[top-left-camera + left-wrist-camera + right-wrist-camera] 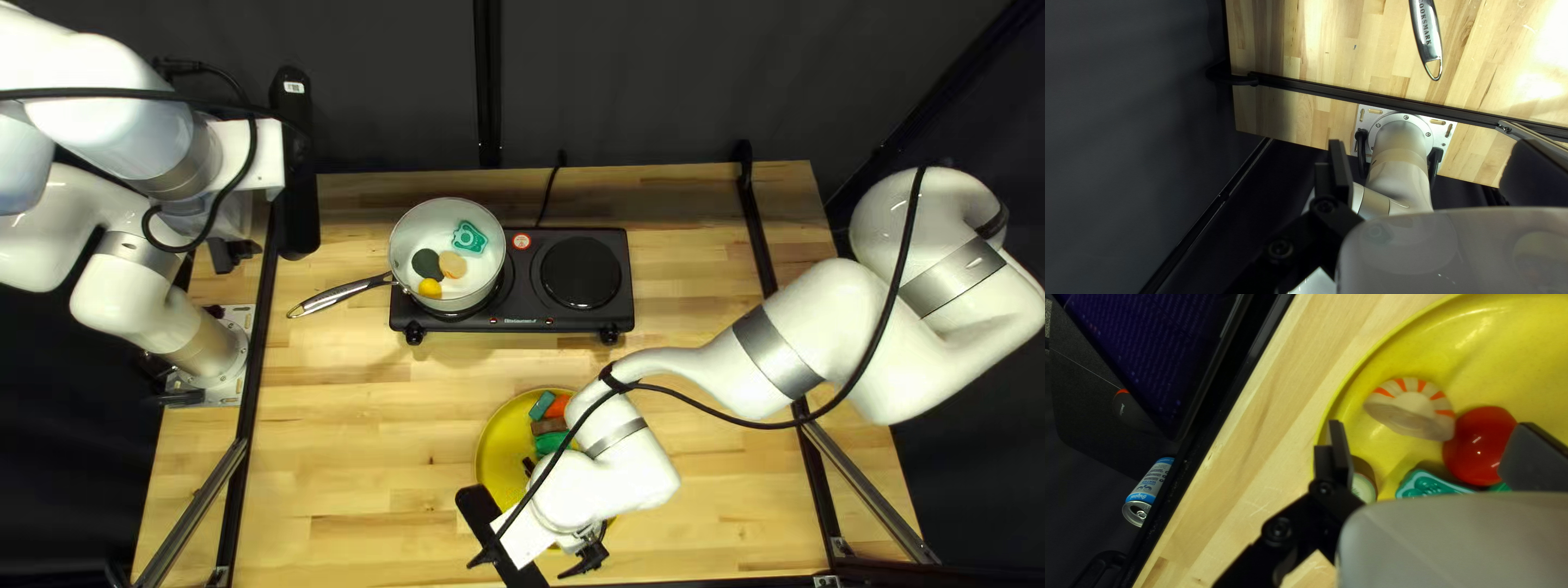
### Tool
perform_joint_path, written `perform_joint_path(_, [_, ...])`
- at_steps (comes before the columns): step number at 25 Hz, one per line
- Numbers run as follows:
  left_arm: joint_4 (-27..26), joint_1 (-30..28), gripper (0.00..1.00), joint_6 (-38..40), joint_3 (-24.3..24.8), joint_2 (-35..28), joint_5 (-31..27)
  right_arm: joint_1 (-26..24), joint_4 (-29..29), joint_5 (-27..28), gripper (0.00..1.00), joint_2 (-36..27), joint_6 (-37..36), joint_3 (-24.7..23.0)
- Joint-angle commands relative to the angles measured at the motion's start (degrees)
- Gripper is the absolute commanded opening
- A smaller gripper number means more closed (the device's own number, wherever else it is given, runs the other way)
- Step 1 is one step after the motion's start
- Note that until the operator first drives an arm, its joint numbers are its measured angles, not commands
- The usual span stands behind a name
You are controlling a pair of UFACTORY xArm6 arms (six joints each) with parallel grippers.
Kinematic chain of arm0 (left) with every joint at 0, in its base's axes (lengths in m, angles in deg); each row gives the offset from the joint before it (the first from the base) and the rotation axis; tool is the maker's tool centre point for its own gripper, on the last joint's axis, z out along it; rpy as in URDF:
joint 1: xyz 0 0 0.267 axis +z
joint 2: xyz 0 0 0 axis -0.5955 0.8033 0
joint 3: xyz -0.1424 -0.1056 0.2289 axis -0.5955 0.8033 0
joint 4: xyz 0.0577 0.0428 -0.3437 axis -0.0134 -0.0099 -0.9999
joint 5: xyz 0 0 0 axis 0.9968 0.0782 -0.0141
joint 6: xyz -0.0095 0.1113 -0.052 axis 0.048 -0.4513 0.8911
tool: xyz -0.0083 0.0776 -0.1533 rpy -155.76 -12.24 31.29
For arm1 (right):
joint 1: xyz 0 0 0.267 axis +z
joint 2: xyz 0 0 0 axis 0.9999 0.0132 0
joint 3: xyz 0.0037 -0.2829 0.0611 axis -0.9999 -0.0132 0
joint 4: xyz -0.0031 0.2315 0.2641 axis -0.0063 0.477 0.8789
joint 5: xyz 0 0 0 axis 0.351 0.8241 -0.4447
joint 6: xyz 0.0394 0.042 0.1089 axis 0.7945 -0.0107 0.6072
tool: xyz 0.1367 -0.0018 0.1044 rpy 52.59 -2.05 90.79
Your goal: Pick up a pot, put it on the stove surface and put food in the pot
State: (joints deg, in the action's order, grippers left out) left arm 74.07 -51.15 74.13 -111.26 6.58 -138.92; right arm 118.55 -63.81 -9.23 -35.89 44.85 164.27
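- Stove, centre of the top left view: pot sits on it, placing looks done.
- Plate, lower centre: partly behind right arm; its food likely left to add.
- Right pincer, left pincer: wide open, holding nothing.
- Pieces: four in pot; several on plate, half hidden.

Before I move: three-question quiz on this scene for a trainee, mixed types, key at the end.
1. Multiple choice. Where is the round white pot?
a) on the bare wooden table
b) on the black two-burner stove
c) in my left gripper
2. Fill in. The big round plate ahead of my right gripper is coloured ____.
3. True or false. My right gripper is shut on the shiny red food piece.

Key: 1 b; 2 yellow; 3 false.
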Motion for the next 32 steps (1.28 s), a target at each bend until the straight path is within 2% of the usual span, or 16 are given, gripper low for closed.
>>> perform_joint_path(1, [0.00, 0.00, 1.00, 0.00, 0.00, 0.00, 0.00, -0.18, 0.41, -0.35, 1.00, 0.30, -0.67, -0.02])
perform_joint_path(6, [0.00, 0.00, 1.00, 0.00, 0.00, 0.00, 0.00, -0.26, 0.77, -0.64, 1.00, 1.22, -1.18, 0.66])
perform_joint_path(13, [0.00, 0.00, 1.00, 0.00, 0.00, 0.00, 0.00, -0.43, 1.42, -3.29, 1.00, 1.42, -1.83, -1.37])
perform_joint_path(20, [0.00, 0.00, 1.00, 0.00, 0.00, 0.00, 0.00, -0.57, 2.26, -4.00, 1.00, 3.04, -2.66, -0.06])
perform_joint_path(21, [0.00, 0.00, 1.00, 0.00, 0.00, 0.00, 0.00, -0.67, 2.45, -4.00, 0.85, 3.21, -2.77, 0.12])
perform_joint_path(22, [0.00, 0.00, 1.00, 0.00, 0.00, 0.00, 0.00, -0.67, 2.45, -4.00, 0.19, 3.21, -2.77, 0.12])
perform_joint_path(23, [0.00, 0.00, 1.00, 0.00, 0.00, 0.00, 0.00, -0.67, 2.45, -4.00, 0.01, 3.21, -2.77, 0.12])
perform_joint_path(32, [0.00, 0.00, 1.00, 0.00, 0.00, 0.00, 0.00, -0.67, 2.45, -4.00, 0.00, 3.21, -2.77, 0.12])
